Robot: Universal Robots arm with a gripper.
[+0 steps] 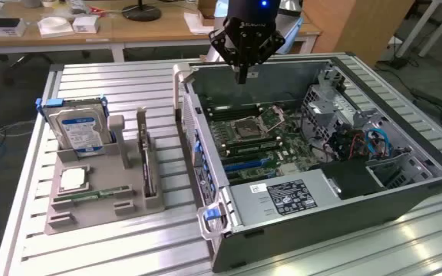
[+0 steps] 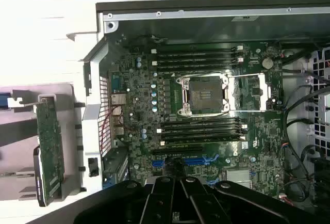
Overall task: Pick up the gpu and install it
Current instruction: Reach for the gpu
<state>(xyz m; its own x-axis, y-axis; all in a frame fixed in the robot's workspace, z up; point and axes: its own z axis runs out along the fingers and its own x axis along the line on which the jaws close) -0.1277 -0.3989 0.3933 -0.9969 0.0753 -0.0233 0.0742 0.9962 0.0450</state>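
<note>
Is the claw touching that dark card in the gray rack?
Apart. The exterior view shows the claw above the computer case, the card standing in its rack outside it.

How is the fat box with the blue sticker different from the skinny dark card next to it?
The hard drive is thick and boxy, while the gpu is thin and flat. The hard drive shows a blue-white label, but the gpu looks like a plain dark strip seen edge-on. The hard drive stands further towards the exterior view's left than the gpu. Both stand on edge in the grey holder.
</note>
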